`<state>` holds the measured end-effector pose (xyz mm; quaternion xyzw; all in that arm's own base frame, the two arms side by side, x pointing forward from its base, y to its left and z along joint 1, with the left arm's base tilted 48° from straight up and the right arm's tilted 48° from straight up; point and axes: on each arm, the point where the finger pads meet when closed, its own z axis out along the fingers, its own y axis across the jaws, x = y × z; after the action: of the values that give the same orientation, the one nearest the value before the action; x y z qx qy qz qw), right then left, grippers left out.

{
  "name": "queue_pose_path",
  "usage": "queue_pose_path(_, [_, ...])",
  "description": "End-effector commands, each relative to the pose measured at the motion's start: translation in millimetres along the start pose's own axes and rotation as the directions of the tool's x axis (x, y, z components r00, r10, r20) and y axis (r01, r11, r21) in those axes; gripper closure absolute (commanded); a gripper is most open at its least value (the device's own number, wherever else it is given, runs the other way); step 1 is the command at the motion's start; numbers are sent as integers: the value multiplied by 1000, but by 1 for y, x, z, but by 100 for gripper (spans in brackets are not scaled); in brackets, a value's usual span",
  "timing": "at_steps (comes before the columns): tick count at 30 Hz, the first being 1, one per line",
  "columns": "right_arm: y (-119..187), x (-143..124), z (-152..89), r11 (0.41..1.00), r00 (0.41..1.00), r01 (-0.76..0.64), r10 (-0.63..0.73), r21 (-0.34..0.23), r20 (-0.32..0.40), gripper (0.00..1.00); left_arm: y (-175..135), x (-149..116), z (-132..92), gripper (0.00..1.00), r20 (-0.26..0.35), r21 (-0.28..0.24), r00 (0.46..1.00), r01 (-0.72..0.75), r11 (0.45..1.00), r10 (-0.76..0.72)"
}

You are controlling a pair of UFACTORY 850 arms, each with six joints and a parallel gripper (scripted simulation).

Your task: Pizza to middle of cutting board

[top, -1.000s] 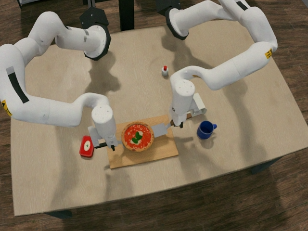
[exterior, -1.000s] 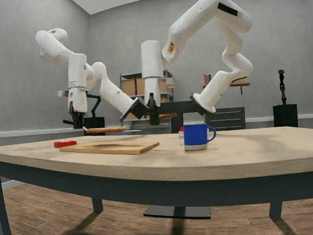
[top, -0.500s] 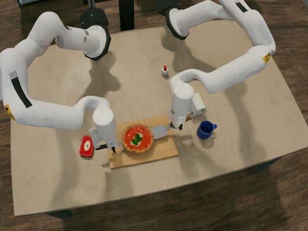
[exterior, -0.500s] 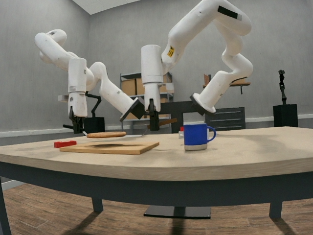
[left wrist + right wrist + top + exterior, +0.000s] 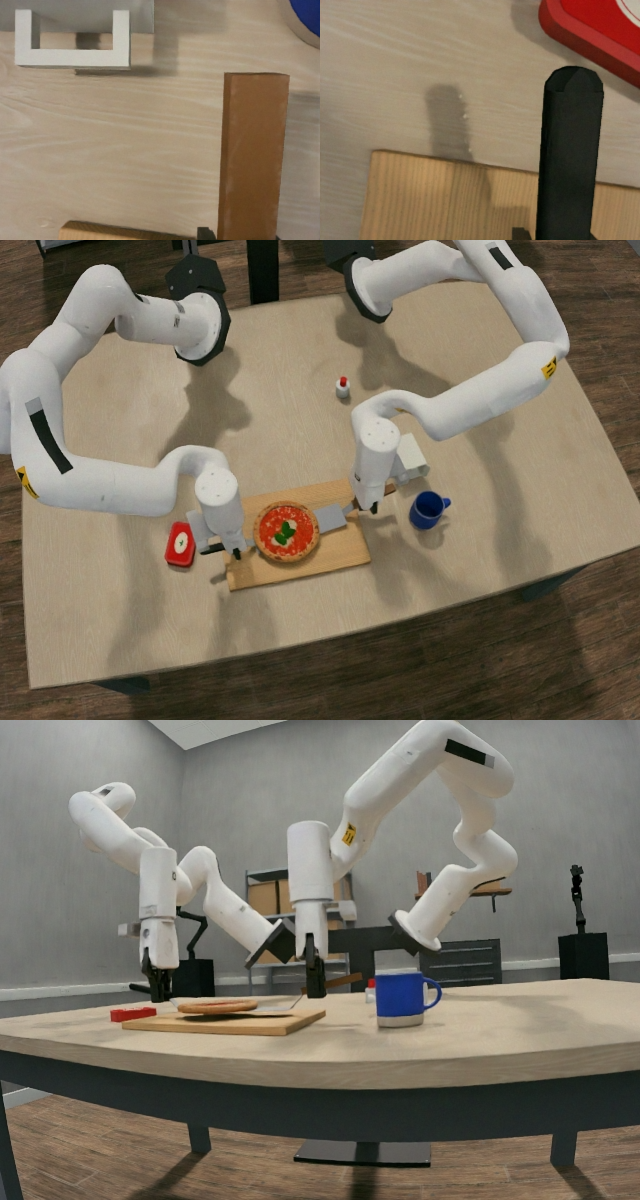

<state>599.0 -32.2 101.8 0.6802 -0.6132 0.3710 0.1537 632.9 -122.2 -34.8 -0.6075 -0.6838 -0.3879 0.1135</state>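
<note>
The pizza (image 5: 268, 543) (image 5: 217, 1006) lies face up, across the blades of two turners, very low over the cutting board (image 5: 347, 553) (image 5: 206, 1027). A dark gap or shadow shows under it in the exterior view. In the top view it is near the board's middle, slightly left. My left gripper (image 5: 373, 507) (image 5: 316, 993) is shut on the brown-handled turner (image 5: 330, 519) (image 5: 254, 160), at the picture's right. My right gripper (image 5: 236, 552) (image 5: 159, 997) is shut on the black-handled turner (image 5: 210, 548) (image 5: 570, 165), at the left. The blade parts under the pizza are hidden.
A blue mug (image 5: 425, 513) (image 5: 400, 996) stands right of the board. A white holder (image 5: 412, 455) (image 5: 75, 57) is behind my left gripper. A red box (image 5: 175, 556) (image 5: 133, 1014) (image 5: 592, 44) lies left of the board. A small red-capped bottle (image 5: 342, 388) stands farther back.
</note>
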Motion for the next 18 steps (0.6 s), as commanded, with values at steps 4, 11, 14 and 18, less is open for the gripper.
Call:
queue_pose_path(4, [-1, 0, 13, 1000, 1000, -1, 1, 2, -2, 92, 1, -1, 13, 92, -2, -2, 1000, 1, 1000, -1])
queue_pose_path(11, [-1, 0, 10, 1000, 1000, -1, 1, 2, -2, 92, 1, -1, 10, 92, -1, -2, 1000, 1, 1000, -1])
queue_pose_path(14, [-1, 0, 10, 1000, 1000, -1, 1, 2, -2, 92, 0, -6, -7, 92, -109, 0, 994, 0, 1000, 0])
queue_pose_path(18, [-1, 0, 10, 1000, 1000, -1, 1, 2, -2, 92, 0, -11, -19, 92, -193, 0, 981, 0, 1000, 0])
